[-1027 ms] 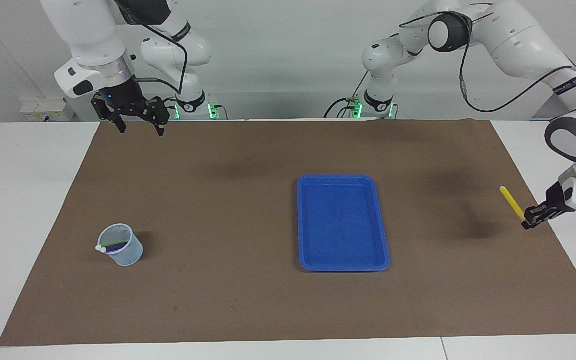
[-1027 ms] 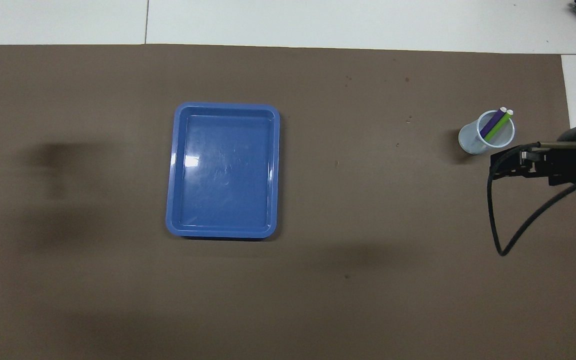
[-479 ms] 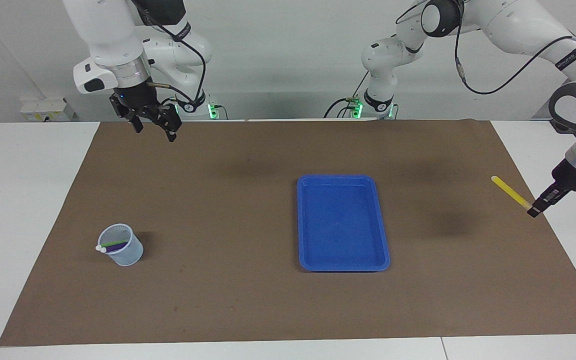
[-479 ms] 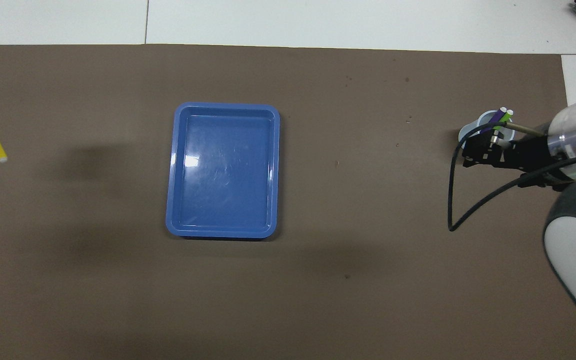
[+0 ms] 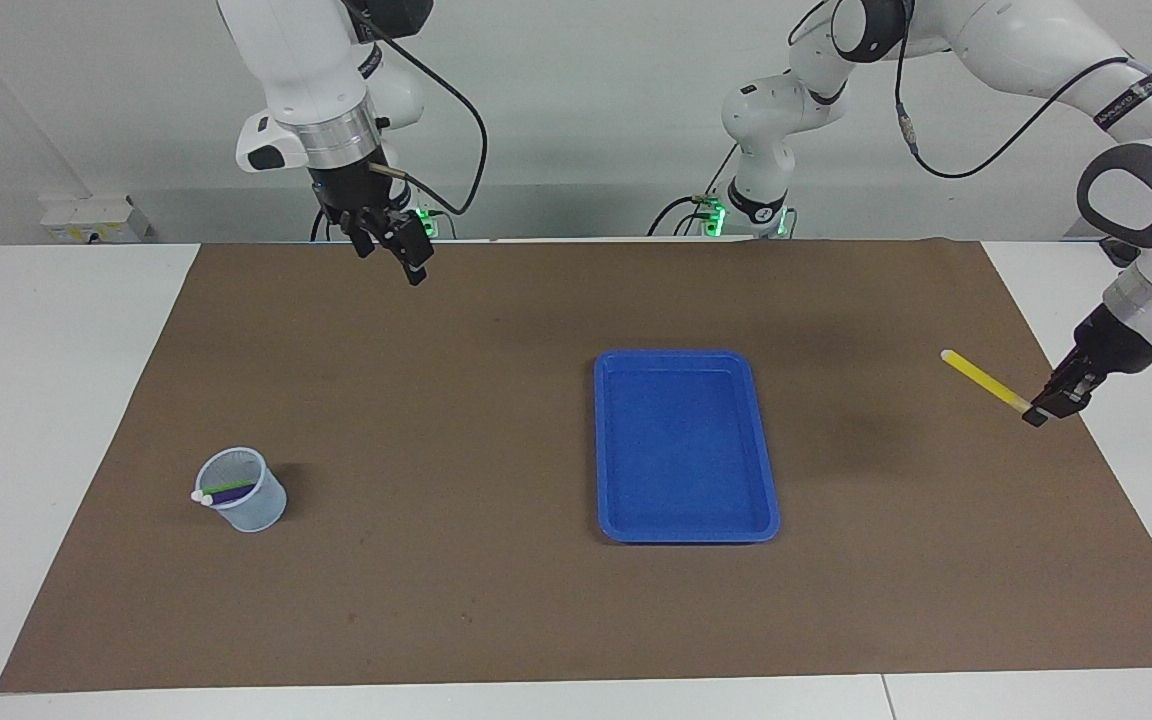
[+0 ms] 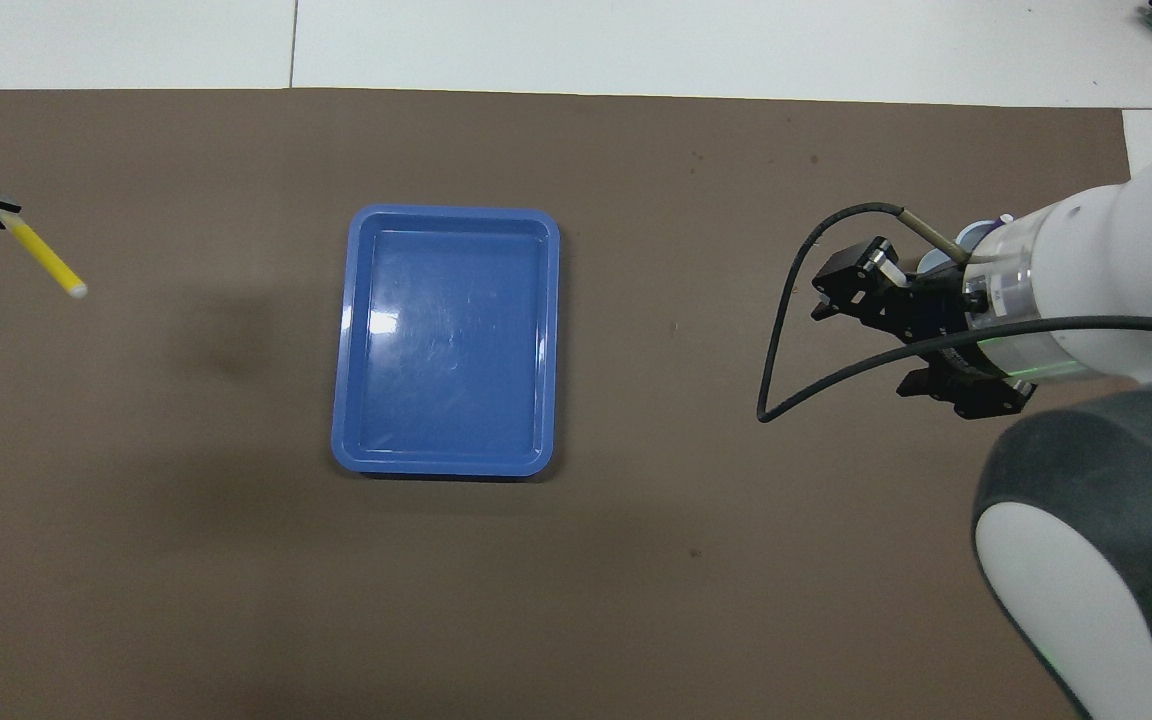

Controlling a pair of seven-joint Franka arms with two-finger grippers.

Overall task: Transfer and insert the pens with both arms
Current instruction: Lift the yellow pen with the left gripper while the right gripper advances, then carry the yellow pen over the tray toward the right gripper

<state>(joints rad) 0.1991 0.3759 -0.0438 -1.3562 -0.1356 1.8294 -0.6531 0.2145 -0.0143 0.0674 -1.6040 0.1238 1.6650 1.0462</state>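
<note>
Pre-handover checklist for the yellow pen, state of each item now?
1. Left hand shut on the yellow pen: ok.
2. Pen's free end sticks out toward the tray, room to grab: ok.
3. Right hand open: ok.
4. Right hand at the pen: not ok, it hangs in the air near its own base.
5. Cup upright, with the green pen and the purple pen inside: ok.
6. Room in the cup for a third pen: cannot tell.
</note>
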